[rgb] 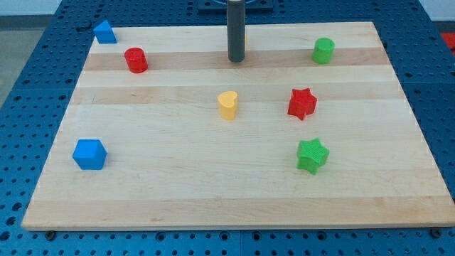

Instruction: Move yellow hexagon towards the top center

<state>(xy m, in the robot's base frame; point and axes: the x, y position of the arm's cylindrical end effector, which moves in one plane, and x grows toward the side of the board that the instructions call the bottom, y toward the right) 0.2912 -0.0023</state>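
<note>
Board [213, 206] near edge is bare wood, blocks scattered further in. Left to right: near blue block [89, 154] sits near-left, shape roughly a cube. Far blue block [105, 32] is at the far-left corner, shape unclear. Red cylinder [136, 60] is just right of it and a bit nearer. Yellow heart [227, 105] is mid-board, not the target.

Rod [236, 28] stands upright at far centre, my tip [236, 60] on the wood, well apart from the heart. No claw on this rig, so nothing to spread or pinch; it only pushes.

Yellow hexagon [244, 48] shows only as a yellow sliver at the rod's right edge, mostly hidden behind it. Shape can't be confirmed, and touching or not can't be told. It already lies at far centre, so the task looks close to done. Likely the rod is there because it is pushing the hexagon away from the camera.

Red star [302, 104] is right of the heart. Green star [313, 156] is nearer, below it. Green cylinder [323, 50] is far-right. All are clear of the tip.
</note>
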